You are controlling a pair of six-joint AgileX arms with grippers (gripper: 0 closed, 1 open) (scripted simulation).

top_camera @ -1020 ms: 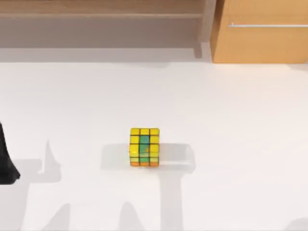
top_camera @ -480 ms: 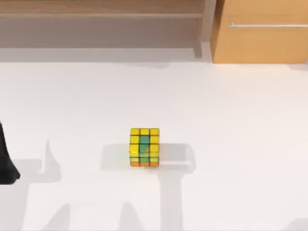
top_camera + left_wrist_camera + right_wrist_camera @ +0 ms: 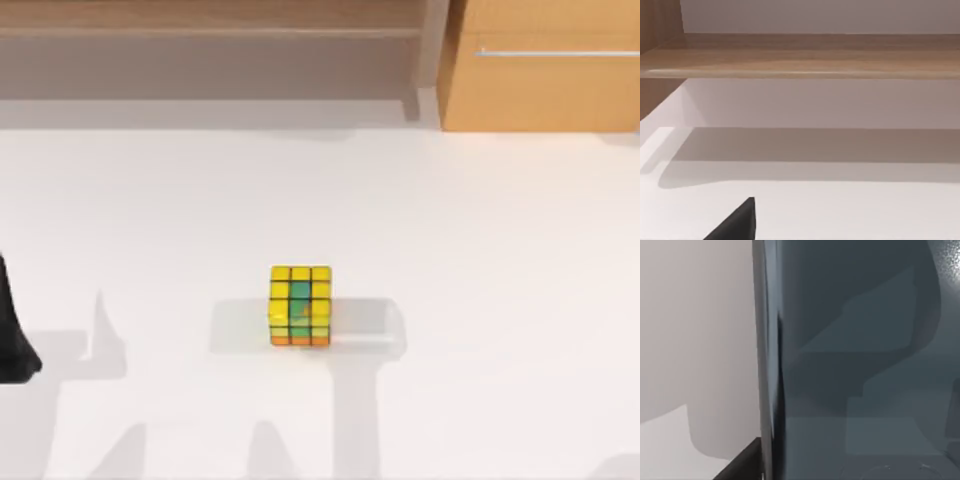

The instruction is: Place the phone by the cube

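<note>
White table (image 3: 480,250) lies wide and bare all around your cube (image 3: 300,305), which sits near the middle, well away from the wooden shelf (image 3: 200,30) and cabinet (image 3: 545,80) at the far edge. Your left arm (image 3: 12,330) rests at the table's left edge. Your right wrist view has the phone (image 3: 860,365) very close, its silvery edge upright. You cannot tell how either gripper's fingers stand.

White table (image 3: 480,250) — cube (image 3: 300,305) mid-table

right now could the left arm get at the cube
Probably yes: the cube stands alone mid-table with bare white table between it and the left arm at the left edge.
</note>
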